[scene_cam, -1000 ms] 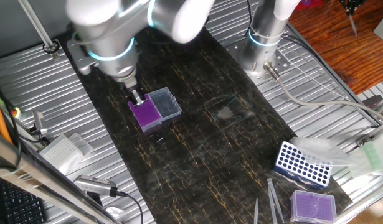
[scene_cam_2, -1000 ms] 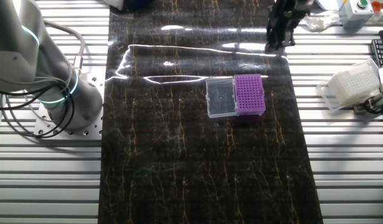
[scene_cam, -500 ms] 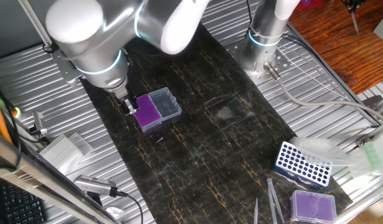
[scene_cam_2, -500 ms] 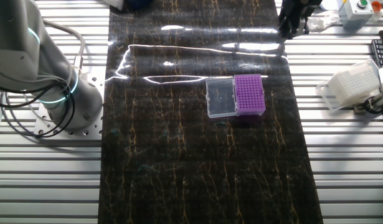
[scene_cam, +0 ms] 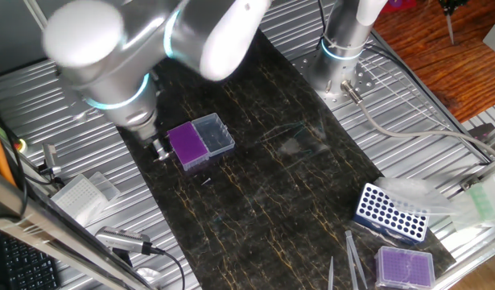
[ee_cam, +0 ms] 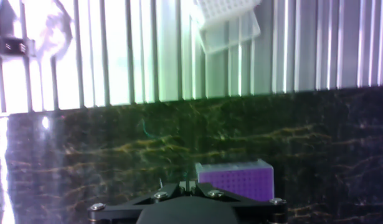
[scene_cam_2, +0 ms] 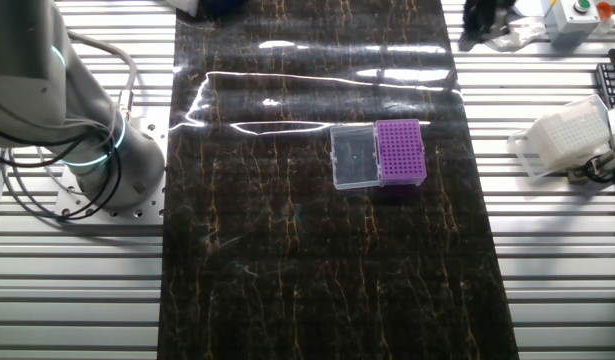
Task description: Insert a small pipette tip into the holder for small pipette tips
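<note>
Nearest in the hand view, the black two-finger gripper [ee_cam: 186, 185] had its fingertips pressed together, though whether a tip sat pinched between them could not be told. Just beyond lay the small square purple-topped holder [ee_cam: 236, 176] with its clear lid panel [scene_cam: 216, 135]. A small pipette tip lay on the mat near the holder. The step in hand seemed a travel away from the holder; next, picking up a tip.

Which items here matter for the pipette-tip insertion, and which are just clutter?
Job: holder for small pipette tips, fingers; a tip lies on the mat near the holder.
Lying about: blue rack, closed purple box, tweezers, white tip box.
</note>
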`<state>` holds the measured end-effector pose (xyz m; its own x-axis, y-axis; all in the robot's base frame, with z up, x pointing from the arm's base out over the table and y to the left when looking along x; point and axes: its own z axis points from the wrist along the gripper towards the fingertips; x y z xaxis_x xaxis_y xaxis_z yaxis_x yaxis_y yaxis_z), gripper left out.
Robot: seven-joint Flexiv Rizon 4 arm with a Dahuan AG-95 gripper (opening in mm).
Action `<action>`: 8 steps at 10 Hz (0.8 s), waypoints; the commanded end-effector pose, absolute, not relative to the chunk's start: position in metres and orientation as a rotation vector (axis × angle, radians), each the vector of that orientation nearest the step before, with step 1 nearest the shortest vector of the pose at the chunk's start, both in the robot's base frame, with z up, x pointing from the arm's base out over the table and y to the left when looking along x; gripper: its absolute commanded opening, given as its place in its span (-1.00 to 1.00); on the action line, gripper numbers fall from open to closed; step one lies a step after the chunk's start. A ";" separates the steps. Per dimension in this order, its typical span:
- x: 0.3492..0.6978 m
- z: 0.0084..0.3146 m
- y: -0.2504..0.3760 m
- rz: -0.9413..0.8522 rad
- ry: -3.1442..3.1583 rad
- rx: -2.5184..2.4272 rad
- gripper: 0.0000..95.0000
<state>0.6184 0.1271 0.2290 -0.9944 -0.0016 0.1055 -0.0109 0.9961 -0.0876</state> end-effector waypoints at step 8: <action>0.637 0.248 0.177 0.127 -3.045 -0.090 -1.00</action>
<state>0.6372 0.1782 0.2478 -0.9943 0.0612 0.0871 0.0537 0.9949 -0.0853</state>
